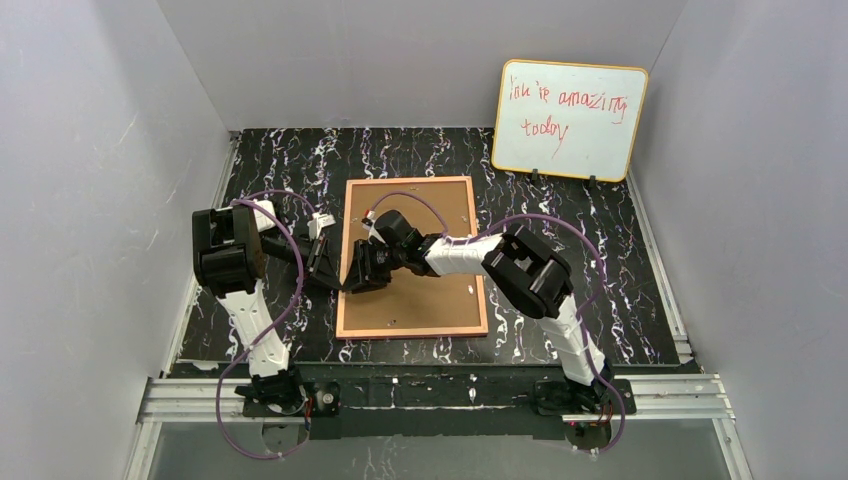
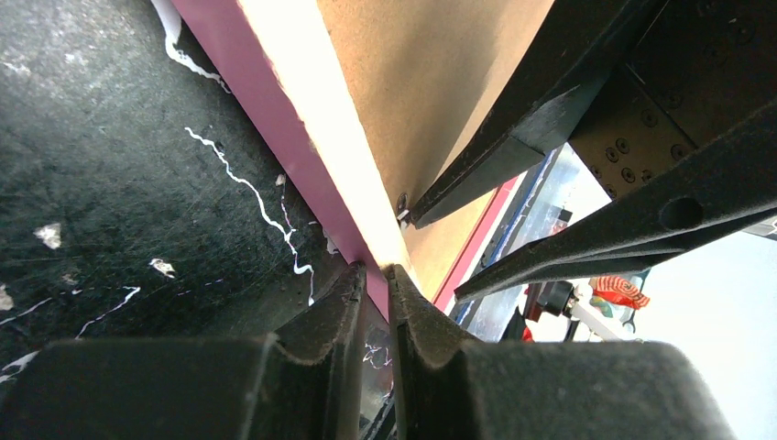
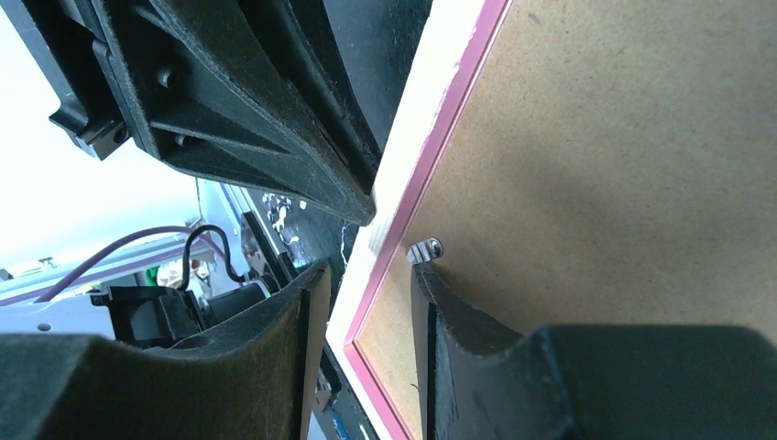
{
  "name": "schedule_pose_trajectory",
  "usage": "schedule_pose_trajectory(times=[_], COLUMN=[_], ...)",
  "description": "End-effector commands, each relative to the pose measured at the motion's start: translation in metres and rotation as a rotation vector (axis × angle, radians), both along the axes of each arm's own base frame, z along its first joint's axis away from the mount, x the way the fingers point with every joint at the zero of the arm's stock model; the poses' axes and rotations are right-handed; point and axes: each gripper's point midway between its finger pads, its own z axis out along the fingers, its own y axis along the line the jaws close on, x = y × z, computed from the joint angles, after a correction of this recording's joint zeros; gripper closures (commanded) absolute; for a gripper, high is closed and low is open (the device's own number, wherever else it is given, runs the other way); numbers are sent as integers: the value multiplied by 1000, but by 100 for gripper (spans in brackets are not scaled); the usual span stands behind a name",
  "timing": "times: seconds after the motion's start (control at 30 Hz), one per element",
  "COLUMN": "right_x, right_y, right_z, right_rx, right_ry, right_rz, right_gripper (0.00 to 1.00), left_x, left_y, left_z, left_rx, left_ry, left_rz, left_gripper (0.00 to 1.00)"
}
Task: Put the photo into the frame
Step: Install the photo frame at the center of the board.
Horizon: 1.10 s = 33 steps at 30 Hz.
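From above, the frame (image 1: 430, 205) is lying back-up in the middle of the desk (image 1: 600, 260). Left wrist: the left gripper (image 2: 374, 275) is pinching its pink edge, jaws closed on it. Right wrist: the right gripper (image 3: 366, 275) is straddling that edge, jaws standing apart.

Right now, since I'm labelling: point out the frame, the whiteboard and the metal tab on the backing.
frame (image 1: 420, 332), top view, near border.
whiteboard (image 1: 595, 150), top view, white face.
metal tab (image 3: 424, 248), right wrist view, its head.
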Motion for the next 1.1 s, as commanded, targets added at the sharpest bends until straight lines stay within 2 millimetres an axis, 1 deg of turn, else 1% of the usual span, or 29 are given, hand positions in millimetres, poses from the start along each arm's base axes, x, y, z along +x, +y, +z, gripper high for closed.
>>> schedule_pose_trajectory(times=[0.0,0.17,0.5,0.77,0.9,1.0,1.07], right_x=[7,12,16,22,17,14,8], right_y=[6,7,11,10,9,2,-4], right_z=[-14,-17,-18,-21,-11,-2,1], right_rx=[-33,-35,-27,-50,-37,-26,-33], right_ry=[-19,-4,5,15,2,0,6], right_rz=[-42,-91,-113,-163,-182,-203,-206], right_gripper=[54,55,56,58,58,58,58], left_x=[-3,-4,-4,-5,-3,-3,-3], left_y=[-4,-3,-2,-2,0,1,1], left_z=[-7,-9,-10,-11,-11,-12,-13], left_rx=[1,8,15,18,27,37,41], left_ry=[-41,-50,-57,-53,-59,-60,-59], left_rz=[-43,-51,-56,-58,-59,-63,-64], left_gripper=[89,90,90,90,91,91,91])
